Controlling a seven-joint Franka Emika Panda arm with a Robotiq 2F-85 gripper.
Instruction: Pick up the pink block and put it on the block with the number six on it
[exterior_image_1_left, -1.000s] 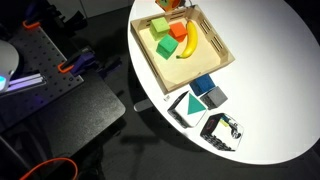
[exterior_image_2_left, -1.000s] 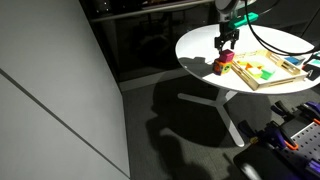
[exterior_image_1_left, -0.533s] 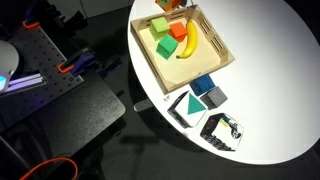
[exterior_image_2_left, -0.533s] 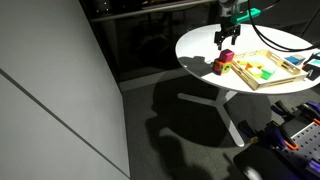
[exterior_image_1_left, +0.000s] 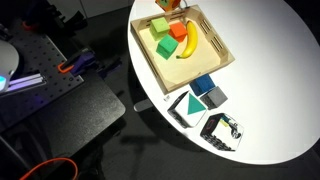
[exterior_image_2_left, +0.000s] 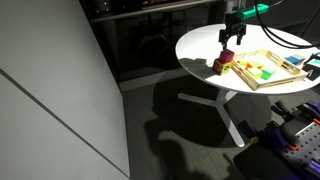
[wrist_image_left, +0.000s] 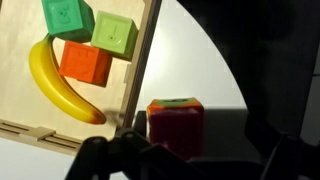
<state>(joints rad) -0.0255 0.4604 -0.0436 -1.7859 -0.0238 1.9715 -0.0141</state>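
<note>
Pink block (exterior_image_2_left: 223, 63) located in an exterior view near the edge of the table (exterior_image_2_left: 195, 50), apparently atop a lower block; number unreadable. Noted gripper (exterior_image_2_left: 232, 40) higher than a second ago, clear of the stack, carrying nothing.

In an exterior view of the tray (exterior_image_1_left: 200, 75): stack cropped at top edge, no change logged.

Wrist view: fingers (wrist_image_left: 95, 160) spread wide, block below, untouched. Judged released; placement probably done.
</note>
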